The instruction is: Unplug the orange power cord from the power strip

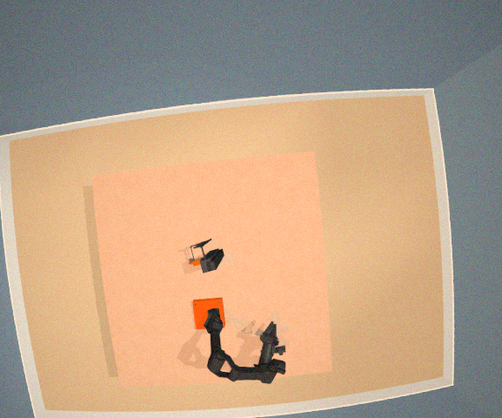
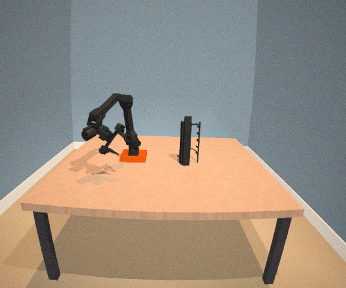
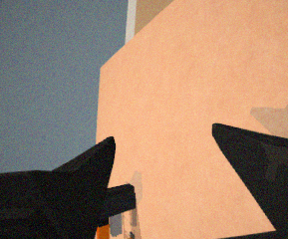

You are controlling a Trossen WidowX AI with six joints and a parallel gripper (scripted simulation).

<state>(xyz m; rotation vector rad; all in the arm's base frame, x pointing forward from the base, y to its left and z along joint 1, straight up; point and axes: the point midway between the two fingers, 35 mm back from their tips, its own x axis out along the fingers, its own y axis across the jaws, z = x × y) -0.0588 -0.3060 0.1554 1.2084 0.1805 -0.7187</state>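
Observation:
A tall dark block (image 1: pixel 212 260) (image 2: pixel 186 141) (image 3: pixel 121 198) stands upright on the table, with a thin peg-lined frame (image 1: pixel 202 243) (image 2: pixel 198 142) beside it. A small orange piece (image 1: pixel 194 262) (image 3: pixel 103 232) sits against the block's far side, hidden in the exterior view. It seems to be the orange plug, but I cannot make out a cord or tell which dark part is the strip. My gripper (image 1: pixel 271 327) (image 2: pixel 123 149) (image 3: pixel 162 134) is open and empty, raised above the table near the arm's base. It is well apart from the block and the orange piece.
The arm's orange base plate (image 1: pixel 200 310) (image 2: pixel 132 159) sits on the table (image 1: pixel 151 225) (image 2: pixel 197 189) (image 3: pixel 173 80), beside the gripper. The arm bends over from it. Walls stand beyond the table.

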